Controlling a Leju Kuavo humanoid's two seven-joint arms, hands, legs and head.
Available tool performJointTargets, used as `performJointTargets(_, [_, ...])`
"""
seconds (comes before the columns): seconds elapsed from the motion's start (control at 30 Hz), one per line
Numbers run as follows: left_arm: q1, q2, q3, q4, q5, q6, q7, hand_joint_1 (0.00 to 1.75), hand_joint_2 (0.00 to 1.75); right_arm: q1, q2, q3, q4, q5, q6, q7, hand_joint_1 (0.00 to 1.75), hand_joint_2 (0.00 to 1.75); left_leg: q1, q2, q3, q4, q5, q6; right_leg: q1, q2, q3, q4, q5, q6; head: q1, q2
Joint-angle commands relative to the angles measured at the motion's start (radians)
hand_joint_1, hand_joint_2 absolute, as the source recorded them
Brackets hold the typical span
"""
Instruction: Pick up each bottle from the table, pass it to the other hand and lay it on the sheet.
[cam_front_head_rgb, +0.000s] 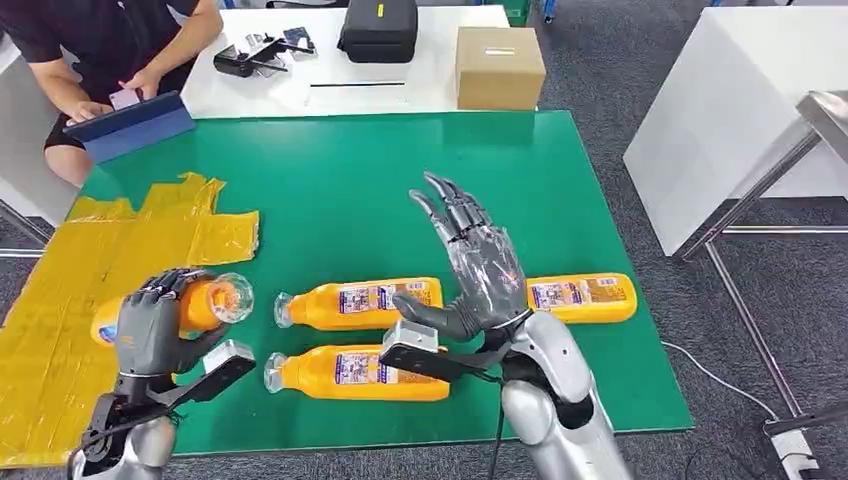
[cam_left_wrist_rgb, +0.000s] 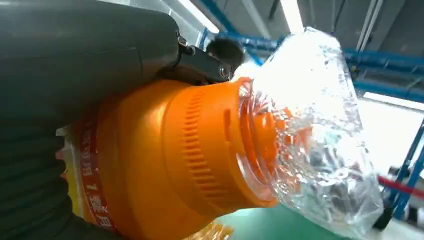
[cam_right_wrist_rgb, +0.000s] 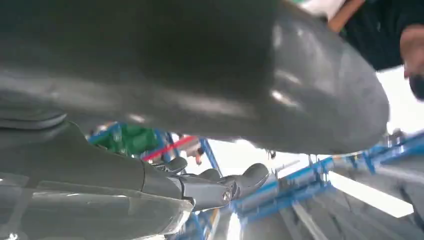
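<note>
**Bottle in left hand, above sheet**

The held bottle (cam_front_head_rgb: 195, 305), orange with a clear cap, lies sideways in the left hand (cam_front_head_rgb: 150, 325), fingers (cam_front_head_rgb: 165, 285) clenched around its body, over the yellow sheet (cam_front_head_rgb: 60, 300) at 9 o'clock; judged ready for laying down. The right hand (cam_front_head_rgb: 470, 265) is raised, fingers released and spread. 3 bottles (cam_front_head_rgb: 360, 303) remain lying on the green bench (cam_front_head_rgb: 350, 180).

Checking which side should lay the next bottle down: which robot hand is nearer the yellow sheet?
Left. The left robot hand holds a bottle over the yellow sheet's edge. The right robot hand is raised, open, above the bottles mid-table.
</note>
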Motion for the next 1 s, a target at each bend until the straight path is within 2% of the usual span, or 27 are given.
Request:
performJointTargets(0.03, [-0.279, 0.029, -0.044, 0.593, -0.055, 0.103, -0.008, 1.75, 1.75, 0.082, -0.035, -0.075, -0.199, 0.035, -0.006, 0.038, 0.00, 0.00, 0.000, -0.007, 0.001, -0.001, 0.002, -0.002, 0.000, -0.007, 0.003, -0.001, -0.001, -0.001, 0.000, 0.000])
performJointTargets(0.13, [-0.335, 0.019, -0.050, 0.690, -0.108, 0.138, 0.031, 1.75, 1.75, 0.096, -0.032, -0.076, -0.187, 0.038, 0.002, 0.027, 0.00, 0.00, 0.001, -0.006, 0.001, -0.001, 0.001, -0.002, 0.001, -0.007, 0.004, -0.001, 0.000, -0.001, 0.000, 0.000])
performJointTargets(0.4, [-0.335, 0.024, -0.009, 0.755, -0.279, 0.163, 0.124, 1.75, 1.75, 0.087, -0.041, -0.055, -0.155, 0.031, 0.025, 0.015, 0.00, 0.00, 0.000, 0.001, 0.005, -0.001, 0.000, -0.003, 0.001, -0.001, 0.007, -0.001, 0.000, -0.001, 0.000, 0.000])
performJointTargets(0.77, [-0.338, 0.024, 0.020, 0.772, -0.291, 0.155, 0.128, 1.75, 1.75, 0.090, -0.042, -0.056, -0.153, 0.027, 0.031, 0.012, 0.00, 0.00, 0.001, 0.002, 0.005, -0.001, 0.000, -0.004, 0.001, 0.000, 0.007, -0.001, 0.001, -0.002, 0.000, 0.000])
performJointTargets(0.8, [-0.337, 0.026, 0.022, 0.772, -0.290, 0.155, 0.129, 0.28, 1.75, 0.090, -0.042, -0.056, -0.153, 0.027, 0.031, 0.012, 0.00, 0.00, 0.000, 0.002, 0.005, -0.001, 0.000, -0.003, 0.001, 0.000, 0.006, -0.001, 0.001, -0.001, 0.000, 0.000])
performJointTargets(0.83, [-0.343, 0.022, 0.038, 0.783, -0.265, 0.136, 0.104, 0.00, 1.75, 0.093, -0.035, -0.064, -0.158, 0.025, 0.032, 0.015, 0.00, 0.00, 0.001, 0.002, 0.006, -0.001, 0.000, -0.004, 0.001, 0.001, 0.007, -0.001, 0.000, -0.002, 0.000, 0.000])
performJointTargets(0.87, [-0.345, 0.024, 0.035, 0.791, -0.270, 0.114, 0.073, 0.00, 0.00, 0.096, -0.028, -0.072, -0.163, 0.027, 0.041, 0.014, 0.00, 0.00, 0.000, 0.002, 0.005, -0.001, 0.000, -0.003, 0.001, 0.000, 0.007, -0.001, 0.000, -0.001, 0.000, 0.000])
performJointTargets(1.0, [-0.355, 0.002, 0.052, 0.792, -0.267, 0.112, 0.053, 0.00, 0.00, 0.108, -0.011, -0.086, -0.178, 0.042, 0.056, 0.013, 0.00, 0.00, 0.000, 0.000, 0.005, -0.001, 0.000, -0.003, 0.001, -0.001, 0.007, -0.001, 0.000, -0.001, 0.000, 0.000])
